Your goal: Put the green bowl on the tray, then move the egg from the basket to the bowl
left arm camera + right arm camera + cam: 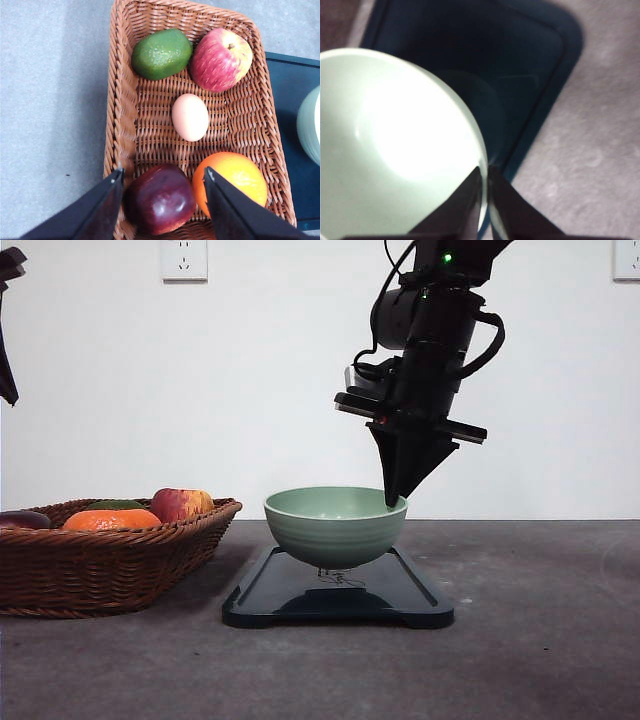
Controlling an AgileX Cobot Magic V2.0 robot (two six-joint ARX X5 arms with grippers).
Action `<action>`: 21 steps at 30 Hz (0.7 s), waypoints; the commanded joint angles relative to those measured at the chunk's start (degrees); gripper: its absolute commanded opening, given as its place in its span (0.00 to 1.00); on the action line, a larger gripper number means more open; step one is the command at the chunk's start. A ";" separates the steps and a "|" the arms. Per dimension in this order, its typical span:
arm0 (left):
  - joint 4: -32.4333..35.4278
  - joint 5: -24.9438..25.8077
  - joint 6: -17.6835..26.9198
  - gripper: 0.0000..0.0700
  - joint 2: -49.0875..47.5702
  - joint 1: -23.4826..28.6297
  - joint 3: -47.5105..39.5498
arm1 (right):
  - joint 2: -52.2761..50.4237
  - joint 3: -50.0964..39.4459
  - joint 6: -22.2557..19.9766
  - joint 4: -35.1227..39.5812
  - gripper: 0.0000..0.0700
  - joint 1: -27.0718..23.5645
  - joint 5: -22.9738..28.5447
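Basket (110, 555) at far left of the table, wicker, shallow. The left wrist view looks straight down into it: the egg (190, 117) lies on the weave near the middle, apart from its neighbours, between a green fruit (161, 53) and apple (220, 59) on one side and a dark red fruit (160, 198) and orange (235, 180) on the other. It reads pale pinkish-tan here. Left gripper (162, 187) hangs above the basket's near end, fingers spread wide, nothing between them.

Centre: tray (290, 605), dark, just beside the basket. Green bowl (335, 525) is held over it. Base looks a shade clear of the tray surface in the front view; contact hard to call.

Right gripper (393, 502) comes down from above, pinched closed on the bowl's right rim, one finger inside the wall, one outside.

Step in hand, as I judge it: seating the bowl. Lower straight down and keep the rim level so it does not tilt on the single pinch. Release only once the base bears fully. Aim for the tray's middle, leaving the left arm an open path to the egg.
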 commanded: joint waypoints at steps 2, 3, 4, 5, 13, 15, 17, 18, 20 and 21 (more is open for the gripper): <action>0.49 0.13 -0.13 0.45 0.39 0.00 1.11 | 1.60 1.74 0.51 0.84 0.00 0.49 0.02; 0.50 0.13 -0.13 0.45 0.39 0.00 1.11 | 1.66 1.73 0.50 0.93 0.00 0.50 0.00; 0.50 0.13 -0.13 0.45 0.39 0.00 1.11 | 1.80 1.73 0.50 1.01 0.00 0.53 -0.01; 0.50 0.13 -0.13 0.45 0.39 0.00 1.11 | 1.95 1.73 0.51 1.07 0.00 0.58 -0.02; 0.43 0.13 -0.13 0.45 0.39 0.00 1.11 | 2.77 1.73 0.43 1.00 0.00 0.71 -0.05; 0.42 0.13 -0.11 0.45 0.39 0.00 1.11 | 2.78 1.73 0.31 0.97 0.05 0.72 -0.03; 0.42 0.13 -0.13 0.45 0.39 0.00 1.11 | 2.80 1.73 0.32 1.04 0.17 0.87 -0.02; 0.42 0.13 -0.13 0.45 0.39 0.00 1.11 | 2.80 1.73 0.32 1.11 0.23 0.99 -0.01; 0.40 0.13 -0.11 0.45 0.39 0.00 1.11 | 2.80 1.73 0.31 1.33 0.28 1.22 -0.02; 0.40 0.13 -0.11 0.45 0.39 0.00 1.11 | 2.78 1.74 0.31 1.51 0.29 1.31 -0.09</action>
